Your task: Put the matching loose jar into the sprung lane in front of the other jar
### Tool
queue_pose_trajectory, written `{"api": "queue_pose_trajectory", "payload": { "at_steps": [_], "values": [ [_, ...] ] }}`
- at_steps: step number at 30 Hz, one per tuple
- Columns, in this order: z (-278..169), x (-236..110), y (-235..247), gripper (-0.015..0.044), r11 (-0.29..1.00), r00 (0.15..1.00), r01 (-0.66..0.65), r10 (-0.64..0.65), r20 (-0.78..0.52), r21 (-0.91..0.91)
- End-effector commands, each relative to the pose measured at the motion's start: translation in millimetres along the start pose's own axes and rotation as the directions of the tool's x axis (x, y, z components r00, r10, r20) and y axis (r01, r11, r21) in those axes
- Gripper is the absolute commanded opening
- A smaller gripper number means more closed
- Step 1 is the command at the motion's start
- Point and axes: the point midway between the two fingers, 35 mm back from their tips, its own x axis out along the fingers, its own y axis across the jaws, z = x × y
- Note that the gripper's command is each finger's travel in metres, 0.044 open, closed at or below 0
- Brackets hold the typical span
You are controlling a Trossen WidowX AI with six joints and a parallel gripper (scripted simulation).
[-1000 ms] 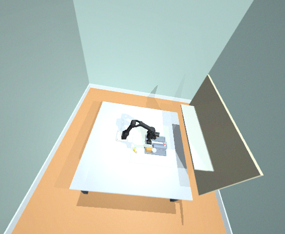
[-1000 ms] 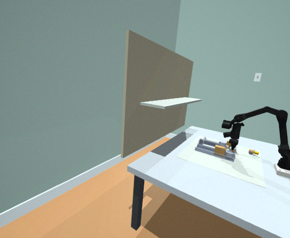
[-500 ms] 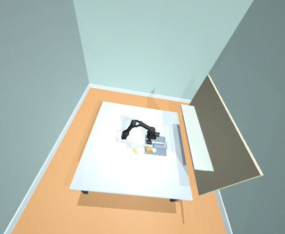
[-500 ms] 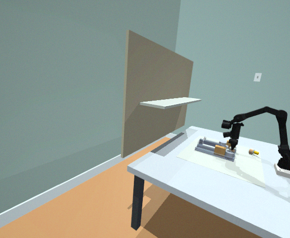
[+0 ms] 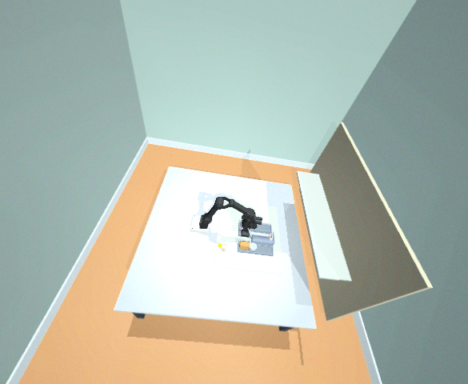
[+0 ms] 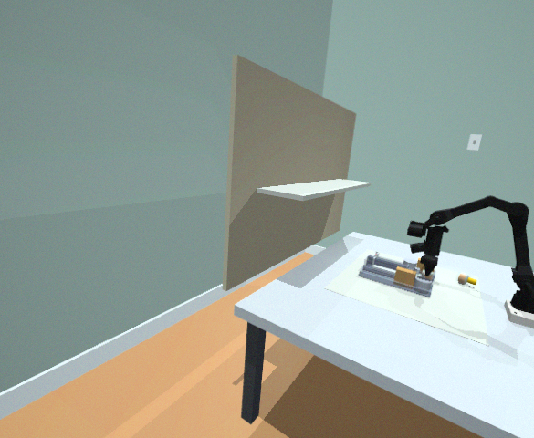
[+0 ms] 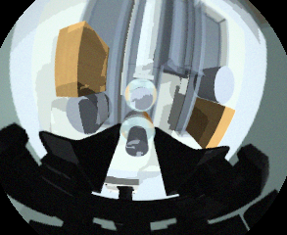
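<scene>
My gripper (image 5: 245, 234) (image 6: 428, 274) (image 7: 137, 128) is shut on a pale, clear-rimmed jar (image 7: 137, 138) with a dark grey patch on top. The held jar is at the front end of the middle, sprung lane (image 5: 262, 240) (image 7: 116, 61). Just beyond it, a similar round jar (image 7: 140, 95) stands in the lane, close in front of the pusher end. A pale pusher rod (image 7: 145, 39) runs back along the lane. The two jars look very near or touching; the wrist view does not settle it. The low front stop and the held jar's base are hidden by the fingers.
One side lane holds an orange block (image 5: 244, 246) (image 6: 404, 276) (image 7: 79, 64) and a grey-white cylinder (image 5: 253, 246) (image 6: 424, 283) (image 7: 88, 114). The other has an orange block (image 7: 209, 122) and a pale-topped cylinder (image 7: 223, 85). A yellow-ended item (image 5: 220, 245) (image 6: 471, 280) lies before the rack.
</scene>
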Motion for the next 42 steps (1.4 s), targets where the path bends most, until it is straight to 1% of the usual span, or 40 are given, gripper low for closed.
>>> {"api": "queue_pose_trajectory", "payload": {
  "at_steps": [1, 42],
  "values": [
    [8, -2, 0, 0.0, 1.0, 0.999, -0.003, 0.002, 0.032, 0.004],
    [7, 13, 0, 0.0, 1.0, 0.999, -0.002, 0.002, 0.032, 0.004]
  ]
}}
